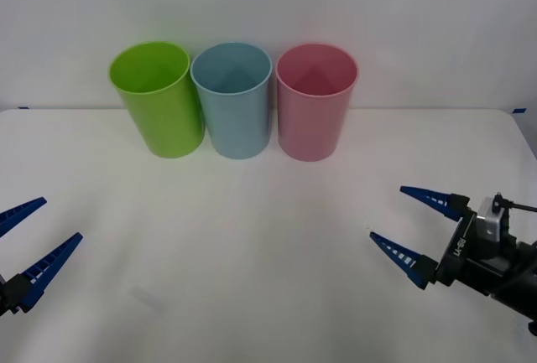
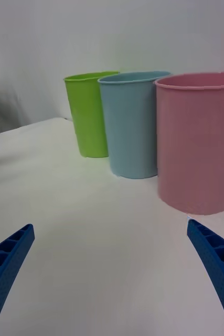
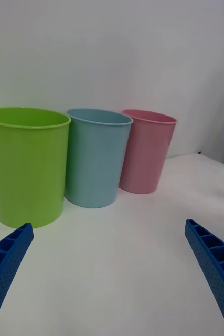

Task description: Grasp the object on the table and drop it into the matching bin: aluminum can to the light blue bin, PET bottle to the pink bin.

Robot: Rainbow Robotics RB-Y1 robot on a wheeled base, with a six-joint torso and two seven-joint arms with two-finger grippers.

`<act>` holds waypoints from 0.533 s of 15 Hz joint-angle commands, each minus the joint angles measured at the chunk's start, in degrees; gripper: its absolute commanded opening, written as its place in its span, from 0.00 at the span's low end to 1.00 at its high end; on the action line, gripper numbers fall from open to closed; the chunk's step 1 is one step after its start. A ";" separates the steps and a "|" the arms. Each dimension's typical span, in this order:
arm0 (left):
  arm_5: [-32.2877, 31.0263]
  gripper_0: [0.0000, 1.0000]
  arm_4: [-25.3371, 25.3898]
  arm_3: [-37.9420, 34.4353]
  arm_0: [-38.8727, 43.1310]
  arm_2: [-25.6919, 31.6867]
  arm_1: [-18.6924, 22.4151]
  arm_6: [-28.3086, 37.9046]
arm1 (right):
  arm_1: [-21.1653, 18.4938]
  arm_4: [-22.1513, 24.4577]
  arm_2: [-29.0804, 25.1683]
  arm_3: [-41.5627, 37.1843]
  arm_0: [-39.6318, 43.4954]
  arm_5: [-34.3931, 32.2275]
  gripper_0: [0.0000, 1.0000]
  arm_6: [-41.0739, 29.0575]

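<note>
Left end effector [image 1: 38,230] and right end effector [image 1: 405,218], fingers apart, over surface [image 1: 268,262]; green bin [image 1: 158,99], light blue bin [image 1: 233,99], pink bin [image 1: 315,101] ahead, between them.

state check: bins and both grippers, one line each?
Green bin: upright, inside looks empty.
Blue bin: upright, middle of the row, inside looks empty.
Pink bin: upright, inside looks empty.
Left gripper: open, holding nothing, well above the table.
Right gripper: open, holding nothing.
</note>
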 commanded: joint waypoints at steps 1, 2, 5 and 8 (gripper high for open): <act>0.00 1.00 0.00 0.00 0.00 0.00 0.00 0.00 | 1.23 0.01 -2.37 -0.05 2.95 -1.38 1.00 0.15; 0.00 1.00 0.00 0.00 0.00 0.00 0.00 0.00 | 1.58 0.01 -3.16 -0.05 4.01 -1.99 1.00 0.15; 0.00 1.00 0.00 0.00 0.00 0.00 0.00 0.00 | 2.54 0.01 -5.54 -0.05 6.82 -3.66 1.00 0.15; 0.00 1.00 0.00 0.00 0.00 0.00 0.00 0.00 | 3.51 0.10 -7.56 -0.05 8.84 -5.16 1.00 0.15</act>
